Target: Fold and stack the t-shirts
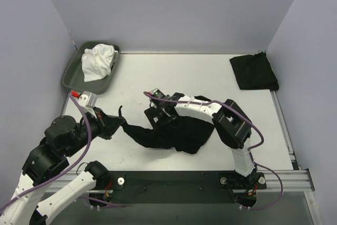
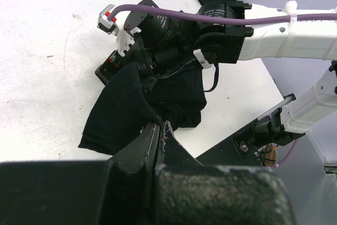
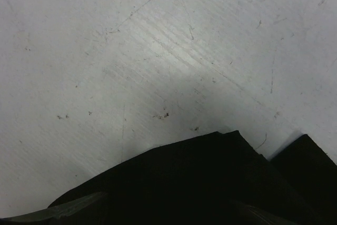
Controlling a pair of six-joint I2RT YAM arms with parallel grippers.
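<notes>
A white desk (image 1: 174,77), finely scratched, stands between plain lilac walls (image 1: 174,9). At the lower left of the top view, the left gripper (image 1: 117,121) is closed tight on a corner of the crumpled t-shirt (image 1: 168,135). It draws this corner out to the left, probably so that the cloth can be spread before folding. The shirt itself lies in a heap at the middle of the desk. Just right of that corner, the right gripper (image 1: 158,110) rests low at the upper edge of the heap with its jaws wide apart and holds nothing. I think it is placed there to take a second corner. Farther back, at the upper right, a folded t-shirt (image 1: 254,72) lies flat, the likely place for the stack. At the upper left, a grey-green tray (image 1: 71,72) holds a white cloth (image 1: 98,61).
</notes>
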